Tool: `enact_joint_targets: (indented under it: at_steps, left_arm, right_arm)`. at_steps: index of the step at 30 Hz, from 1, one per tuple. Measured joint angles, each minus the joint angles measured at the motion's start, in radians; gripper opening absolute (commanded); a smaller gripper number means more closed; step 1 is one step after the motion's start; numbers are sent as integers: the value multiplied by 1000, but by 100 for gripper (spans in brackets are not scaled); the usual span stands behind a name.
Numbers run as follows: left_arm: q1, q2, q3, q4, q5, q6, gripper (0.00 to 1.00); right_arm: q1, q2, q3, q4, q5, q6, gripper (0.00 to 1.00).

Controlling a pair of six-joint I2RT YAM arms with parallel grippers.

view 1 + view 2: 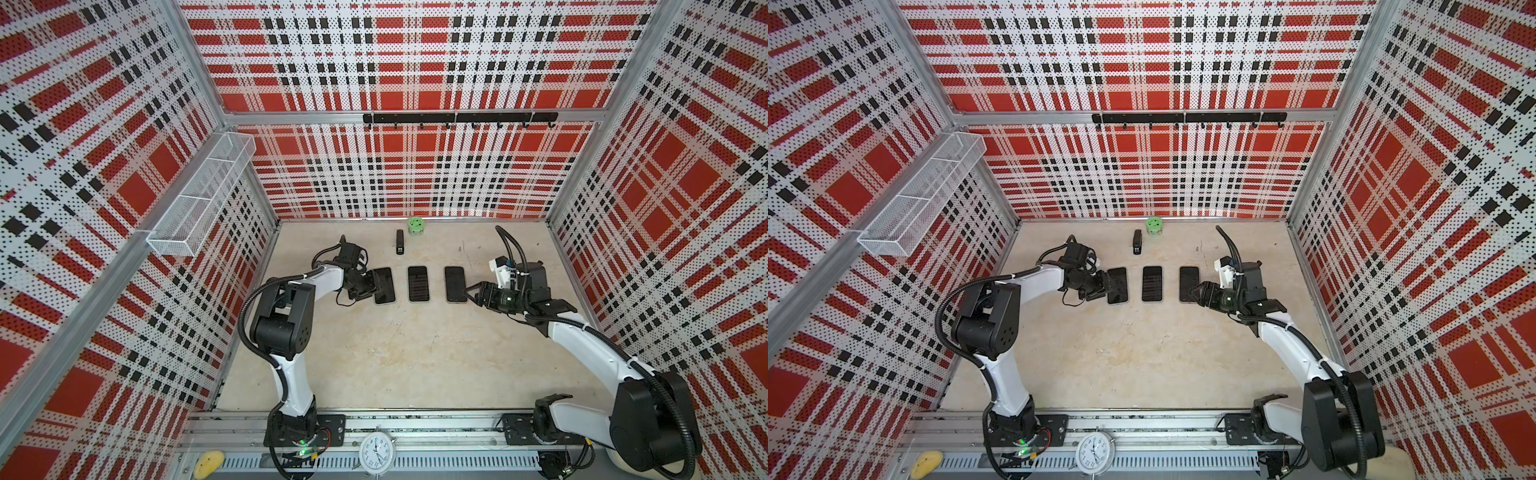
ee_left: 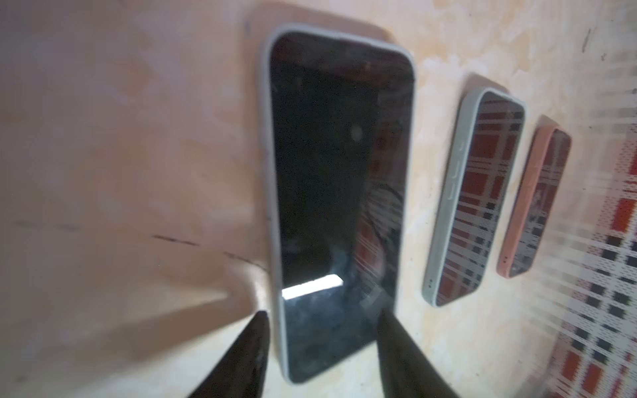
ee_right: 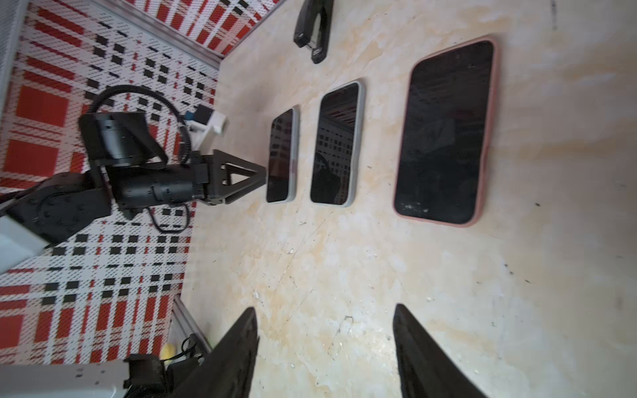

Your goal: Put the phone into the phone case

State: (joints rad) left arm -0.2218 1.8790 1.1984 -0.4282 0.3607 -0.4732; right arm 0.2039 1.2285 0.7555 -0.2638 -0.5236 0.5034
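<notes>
Three cased phones, one stapler, one green tub

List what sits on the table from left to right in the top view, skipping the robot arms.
Left phone → black stapler → middle phone → pink-cased phone. Green tub left out: it lines up with the middle phone.

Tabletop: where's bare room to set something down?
Bare: the wide table stretch between the phone row and the arm bases. Crowded: left fingers at the left phone, right fingers near the pink-cased phone, narrow gaps beside the middle phone; stapler, green tub behind.
</notes>
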Motion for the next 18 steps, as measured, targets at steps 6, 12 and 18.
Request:
enact_joint_targets:
  at_steps: [6, 12, 18]
  left_arm:
    - [5, -268, -9, -37, -240, 14, 100]
    - [-3, -656, -77, 40, -527, 72, 99]
    - [27, -902, -333, 209, -722, 167, 100]
  right_arm:
    - [-5, -94, 51, -115, 254, -92, 74]
    - [-9, -256, -24, 0, 552, -202, 74]
    - [-9, -380, -301, 272, 792, -361, 76]
